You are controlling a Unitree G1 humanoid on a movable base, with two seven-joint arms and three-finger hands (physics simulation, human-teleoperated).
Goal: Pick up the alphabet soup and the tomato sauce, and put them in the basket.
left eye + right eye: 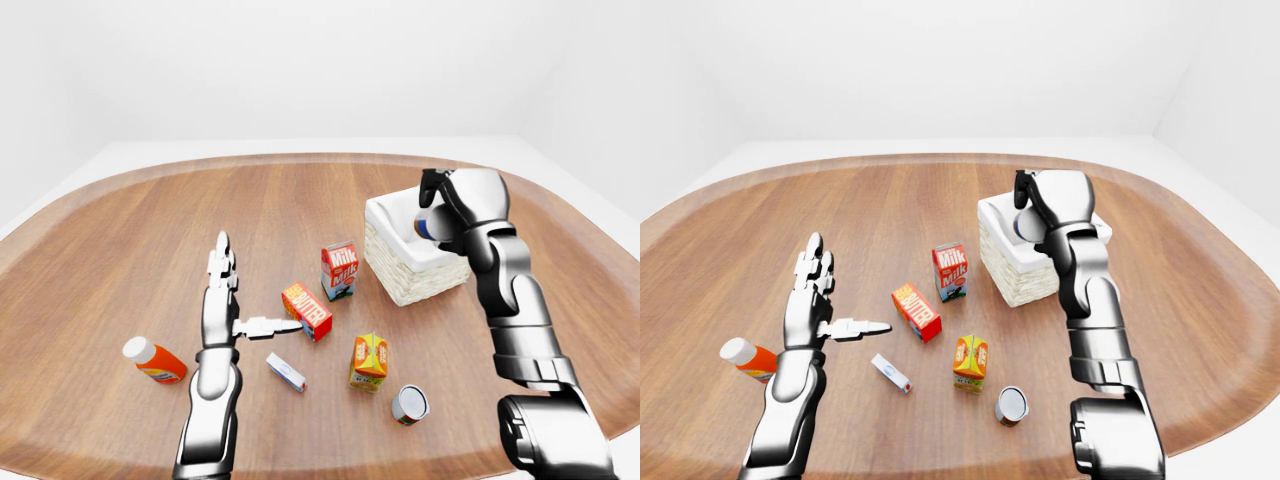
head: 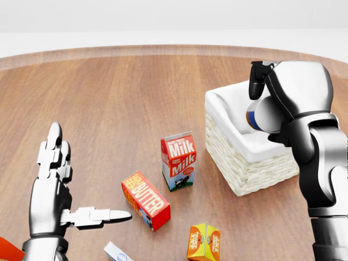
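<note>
My right hand (image 2: 265, 97) is shut on a can (image 2: 255, 118) with a blue, orange and white label. It holds the can tilted, just above the white-lined wicker basket (image 2: 239, 166) at the right of the head view. I cannot tell which of the two cans it is. A second can (image 1: 409, 403) with a grey lid rests on the wood at the bottom of the left-eye view, apart from both hands. My left hand (image 2: 87, 176) hovers open at the lower left, fingers spread and holding nothing.
A milk carton (image 2: 178, 161) stands left of the basket, with a butter box (image 2: 145, 200) and an orange juice carton (image 2: 204, 242) below it. A small white box (image 1: 286, 372) and an orange bottle (image 1: 153, 361) lie near my left arm. The round wooden table (image 1: 120, 230) stretches away on every side.
</note>
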